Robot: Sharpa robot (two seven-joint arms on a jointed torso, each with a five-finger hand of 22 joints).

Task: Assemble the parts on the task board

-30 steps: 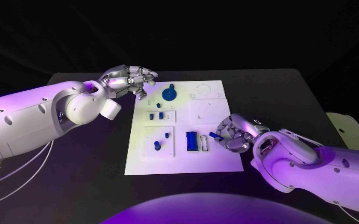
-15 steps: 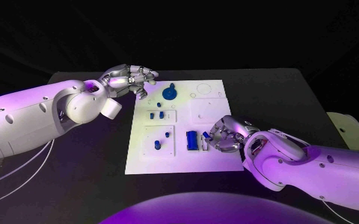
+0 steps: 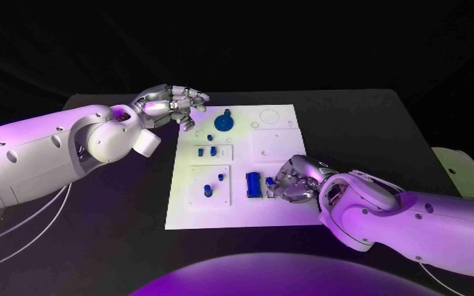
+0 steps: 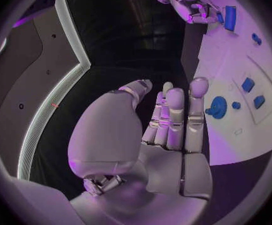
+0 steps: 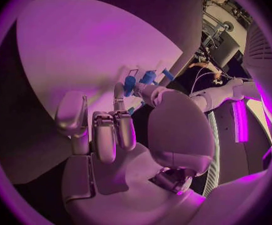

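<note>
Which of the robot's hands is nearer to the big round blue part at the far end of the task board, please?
Left. The left hand hovers just beside the round blue part, off the board's far corner; the right hand is at the board's right edge.

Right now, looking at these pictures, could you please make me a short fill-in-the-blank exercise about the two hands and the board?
1. The task board is a plate of ____ colour.
2. The right hand is over the board's ____ edge in the head view, beside a long blue part.
3. The left hand is at the board's far ____ corner in the head view.
4. The round blue part lies nearer the ____ hand.

Missing words: white; right; left; left
</note>
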